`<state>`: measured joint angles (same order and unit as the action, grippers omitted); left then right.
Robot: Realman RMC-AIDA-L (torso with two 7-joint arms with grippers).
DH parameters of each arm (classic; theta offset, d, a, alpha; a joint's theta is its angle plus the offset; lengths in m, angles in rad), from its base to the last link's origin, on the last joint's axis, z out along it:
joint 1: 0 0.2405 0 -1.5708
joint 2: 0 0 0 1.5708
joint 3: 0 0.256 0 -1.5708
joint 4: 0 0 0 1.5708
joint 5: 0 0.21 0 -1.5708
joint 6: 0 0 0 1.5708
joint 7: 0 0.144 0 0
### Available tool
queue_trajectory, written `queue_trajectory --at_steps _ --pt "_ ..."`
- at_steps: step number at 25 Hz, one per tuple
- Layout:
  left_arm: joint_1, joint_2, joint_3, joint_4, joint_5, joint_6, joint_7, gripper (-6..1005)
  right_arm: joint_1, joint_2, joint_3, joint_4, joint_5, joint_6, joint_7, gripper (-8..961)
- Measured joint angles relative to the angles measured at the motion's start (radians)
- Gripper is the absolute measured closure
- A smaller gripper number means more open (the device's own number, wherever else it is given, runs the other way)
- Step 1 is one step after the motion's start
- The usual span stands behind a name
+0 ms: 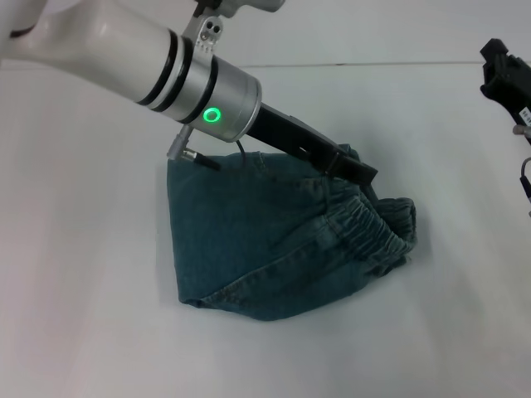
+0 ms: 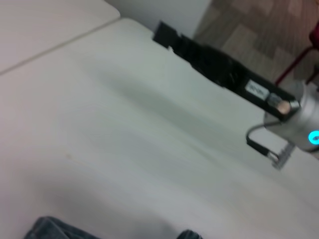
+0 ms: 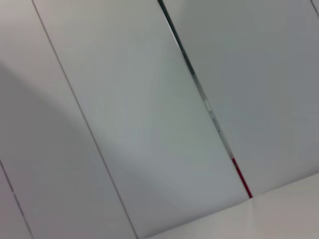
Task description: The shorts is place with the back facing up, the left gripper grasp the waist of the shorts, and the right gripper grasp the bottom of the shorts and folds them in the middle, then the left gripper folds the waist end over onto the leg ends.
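Note:
The blue-green denim shorts (image 1: 249,240) lie folded in a bunched heap at the middle of the table. Their gathered elastic waist (image 1: 373,224) is puckered at the right end, and a flat stitched edge (image 1: 265,290) runs along the near side. My left gripper (image 1: 355,168) reaches in over the far edge, its dark fingers parting over the denim just behind the waist. A corner of the shorts (image 2: 50,230) shows in the left wrist view. My right gripper (image 1: 501,73) hangs raised at the far right, away from the shorts, and shows again as the right gripper (image 2: 172,39).
The white table (image 1: 91,249) stretches around the shorts on all sides. A seam in the tabletop (image 1: 373,64) runs across the far side. Wooden floor (image 2: 259,35) lies past the table's edge. The right wrist view holds only pale wall panels (image 3: 149,124).

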<state>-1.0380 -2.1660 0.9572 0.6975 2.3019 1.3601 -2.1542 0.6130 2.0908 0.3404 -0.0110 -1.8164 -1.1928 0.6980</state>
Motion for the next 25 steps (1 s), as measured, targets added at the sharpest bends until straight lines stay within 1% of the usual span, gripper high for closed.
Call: queue_trajectory --at_steps 2,4,7,9,10,11,12,14,15,17,19,20,21,25 --pt "0.033 0.001 -0.004 0.026 -0.035 -0.006 0.007 606 -0.003 0.0 -0.027 -0.004 0.0 -0.003 0.015 954" --pt "0.081 0.003 -0.01 0.067 -0.09 -0.003 0.02 527 -0.004 -0.002 -0.078 -0.032 0.0 -0.017 0.066 954" --pt "0.185 0.006 -0.011 0.142 -0.208 0.015 0.057 417 -0.005 -0.003 -0.194 -0.118 -0.001 -0.064 0.203 955" --pt "0.265 0.009 -0.014 0.181 -0.289 0.038 0.085 357 -0.013 -0.004 -0.313 -0.221 -0.002 -0.14 0.329 955" --pt "0.295 0.01 -0.018 0.189 -0.318 0.052 0.099 328 -0.019 -0.006 -0.372 -0.275 -0.002 -0.184 0.387 955" --pt "0.343 0.012 -0.029 0.196 -0.355 0.075 0.126 298 -0.025 -0.006 -0.419 -0.324 -0.002 -0.226 0.439 955" --pt "0.377 0.013 -0.038 0.198 -0.377 0.092 0.145 268 -0.036 -0.009 -0.484 -0.386 -0.002 -0.267 0.497 955" --pt "0.441 0.014 -0.078 0.197 -0.401 0.138 0.189 208 -0.057 -0.015 -0.593 -0.492 -0.002 -0.345 0.603 955" --pt "0.484 0.014 -0.114 0.195 -0.403 0.171 0.219 184 -0.07 -0.018 -0.65 -0.548 -0.002 -0.385 0.649 955" --pt "0.502 0.014 -0.134 0.194 -0.401 0.188 0.231 136 -0.096 -0.027 -0.749 -0.654 -0.007 -0.453 0.747 939" --pt "0.547 0.014 -0.176 0.194 -0.392 0.231 0.257 87 -0.109 -0.03 -0.795 -0.738 -0.032 -0.503 0.83 908" --pt "0.561 0.014 -0.189 0.194 -0.389 0.248 0.268 63 -0.109 -0.031 -0.816 -0.82 -0.098 -0.562 0.905 892" --pt "0.576 0.014 -0.202 0.195 -0.385 0.267 0.28 63 -0.109 -0.031 -0.816 -0.82 -0.098 -0.562 0.905 876" --pt "0.621 0.011 -0.24 0.199 -0.34 0.324 0.32 63 -0.097 -0.029 -0.819 -0.899 -0.248 -0.672 0.958 813"
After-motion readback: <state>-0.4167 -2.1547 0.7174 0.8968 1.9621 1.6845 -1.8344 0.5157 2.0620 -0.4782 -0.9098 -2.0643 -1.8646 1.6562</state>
